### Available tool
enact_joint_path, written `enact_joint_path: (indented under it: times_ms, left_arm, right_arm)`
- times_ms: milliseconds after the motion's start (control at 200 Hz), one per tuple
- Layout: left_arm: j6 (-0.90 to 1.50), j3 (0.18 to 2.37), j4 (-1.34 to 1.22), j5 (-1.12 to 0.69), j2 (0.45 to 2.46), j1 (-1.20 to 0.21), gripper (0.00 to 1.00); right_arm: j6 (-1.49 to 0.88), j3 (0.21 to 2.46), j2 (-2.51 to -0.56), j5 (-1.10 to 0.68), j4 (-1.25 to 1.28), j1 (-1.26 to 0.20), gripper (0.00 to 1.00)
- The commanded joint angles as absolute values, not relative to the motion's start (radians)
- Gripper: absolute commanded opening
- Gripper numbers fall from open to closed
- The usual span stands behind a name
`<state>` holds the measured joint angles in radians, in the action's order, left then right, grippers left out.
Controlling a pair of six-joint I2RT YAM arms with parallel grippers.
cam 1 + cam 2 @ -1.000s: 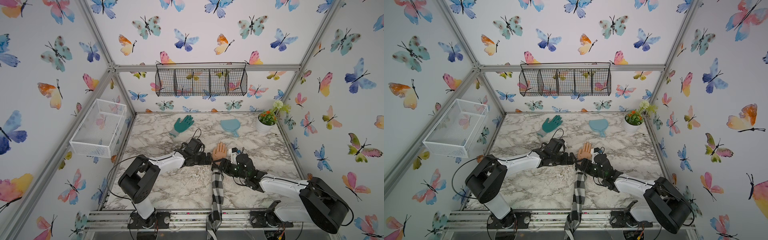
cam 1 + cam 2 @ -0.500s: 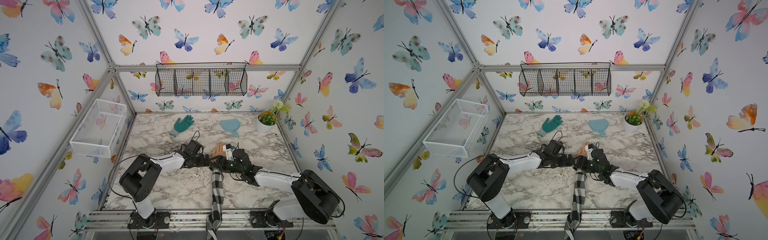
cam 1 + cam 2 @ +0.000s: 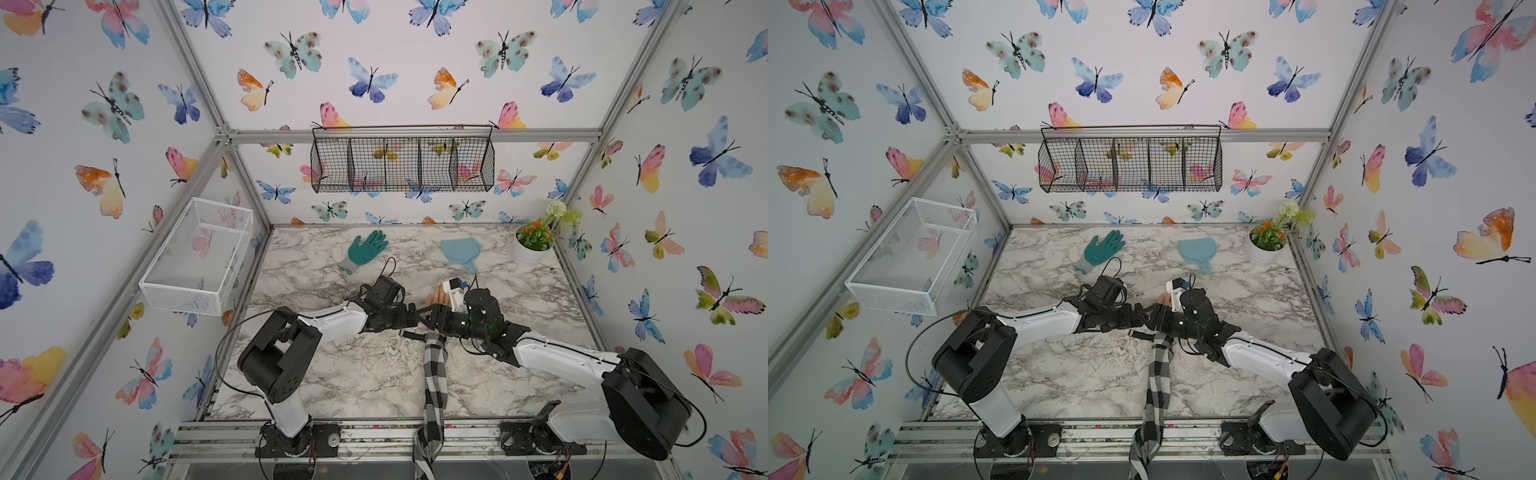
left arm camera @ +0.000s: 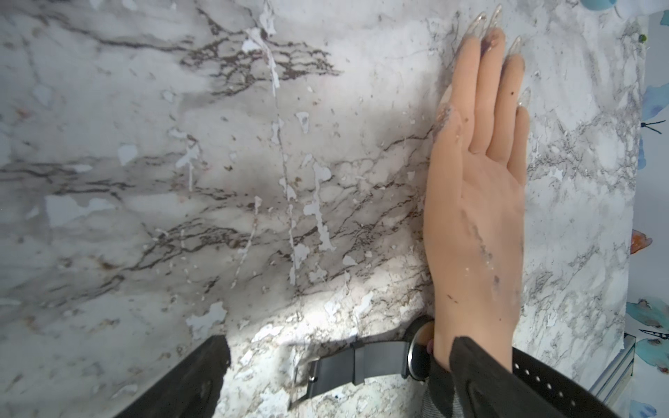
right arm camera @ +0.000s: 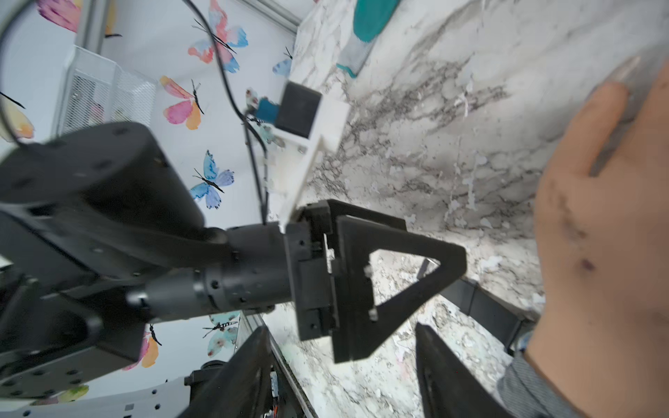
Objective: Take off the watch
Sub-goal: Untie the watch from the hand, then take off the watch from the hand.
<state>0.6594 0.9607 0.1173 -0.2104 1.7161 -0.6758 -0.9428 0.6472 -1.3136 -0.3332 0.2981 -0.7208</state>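
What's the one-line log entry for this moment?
stage: unstrapping | watch: strap unbuckled, flat on table, dial against mannequin hand wrist | left gripper: open, over strap | right gripper: open, empty, beside wrist

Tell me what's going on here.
Two robot arms are working on the watch at the wrist of a mannequin hand on the marble table. The strap looks unbuckled, its buckle end flat on the table. The left gripper, open, sits over the watch; the right gripper, also open, hovers beside it. The watch isn't off yet.
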Motion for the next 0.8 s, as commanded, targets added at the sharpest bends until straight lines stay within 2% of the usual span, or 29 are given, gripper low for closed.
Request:
enact_joint_path:
  times_ms: [0,285,590,795]
  left_arm:
    - [0.663,0.977,0.124,-0.212,1.708,-0.673,0.98]
    - [0.659,0.971,0.120,-0.220,1.710,-0.675,0.98]
    - [0.644,0.973,0.184,-0.153,1.698,-0.674,0.99]
    - [0.698,0.985,0.287,-0.065,1.687,-0.659,0.99]
  right_arm:
    - [-0.863,0.690,-1.248,-0.173,0.079,-0.724,0.66]
    - [-0.886,0.716,-1.211,0.142,-0.300,-0.724,0.71]
    - [-0.915,0.655,-1.227,0.137,-0.299,-0.724,0.70]
    - [-0.661,0.768,-1.319,0.009,-0.267,-0.724,0.67]
